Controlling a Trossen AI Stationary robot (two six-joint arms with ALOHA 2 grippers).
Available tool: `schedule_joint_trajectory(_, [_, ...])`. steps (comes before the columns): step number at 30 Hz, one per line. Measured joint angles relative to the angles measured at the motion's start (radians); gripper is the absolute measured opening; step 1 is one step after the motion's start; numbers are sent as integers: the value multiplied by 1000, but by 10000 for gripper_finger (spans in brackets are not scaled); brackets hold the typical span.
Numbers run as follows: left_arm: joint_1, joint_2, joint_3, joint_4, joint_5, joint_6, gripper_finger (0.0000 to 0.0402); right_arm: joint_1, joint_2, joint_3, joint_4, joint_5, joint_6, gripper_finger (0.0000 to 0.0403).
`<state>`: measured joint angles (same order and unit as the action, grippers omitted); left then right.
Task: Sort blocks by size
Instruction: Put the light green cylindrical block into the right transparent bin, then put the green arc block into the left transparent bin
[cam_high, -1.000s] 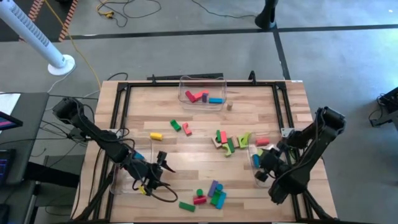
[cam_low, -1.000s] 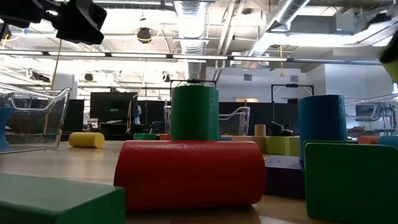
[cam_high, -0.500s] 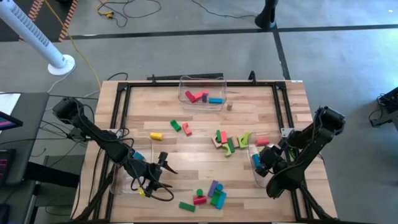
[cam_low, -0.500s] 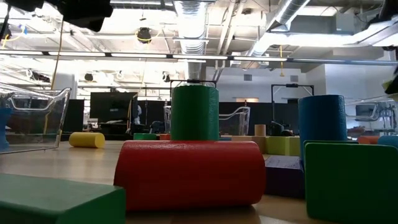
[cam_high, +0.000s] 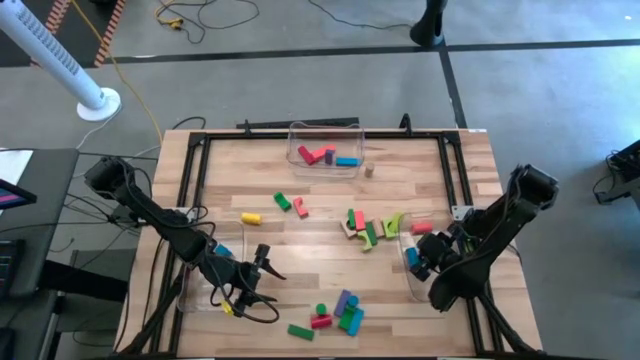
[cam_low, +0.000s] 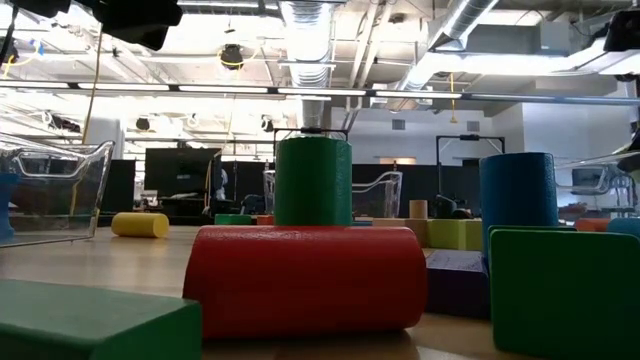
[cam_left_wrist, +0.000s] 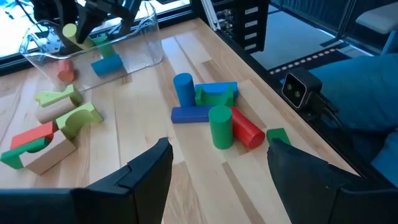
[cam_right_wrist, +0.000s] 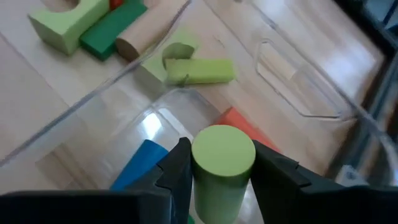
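Over the last second the right arm shifted slightly at the lower right of the high view, its elbow swinging outward, while the left arm stayed put. The right pincer (cam_right_wrist: 216, 165) pinched a light green cylinder (cam_right_wrist: 222, 167) between its fingers, hovering over the clear bin at the right edge (cam_right_wrist: 298, 93) of the table (cam_high: 330, 190). Inside that bin lay a blue block (cam_right_wrist: 138, 163) and a red-orange block (cam_right_wrist: 239, 121). The left pincer (cam_left_wrist: 217, 163) hung spread and empty at the lower left of the high view, near a cluster of a green cylinder (cam_left_wrist: 219, 126), red cylinder (cam_left_wrist: 247, 130) and blue cylinder (cam_left_wrist: 183, 89). More blocks sat loose in the middle pile (cam_high: 368, 228), and several lay in the far bin (cam_high: 325, 150) at top centre.

The grip was narrow on a round, smooth surface; if the cylinder was off-centre it could twist or squirt out. Released from a height, it would likely roll, bounce off the blue block or strike the bin's wall and land outside. A descent too near the wall could also nudge the light bin across the table.
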<state>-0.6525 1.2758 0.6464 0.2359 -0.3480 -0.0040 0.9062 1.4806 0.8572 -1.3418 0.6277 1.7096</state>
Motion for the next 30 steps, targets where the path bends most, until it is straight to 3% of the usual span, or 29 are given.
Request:
schedule_joint_trajectory(13, [0, 0, 0, 0, 0, -16, 251, -6, -62, -25, 28, -3, 45, 198])
schedule_joint_trajectory(20, [0, 0, 0, 1, 0, -23, 251, -6, -62, -25, 18, 0, 56, 244])
schedule_joint_trajectory(30, [0, 0, 0, 2, 0, -27, 251, -6, -62, -16, -10, 40, 81, 249])
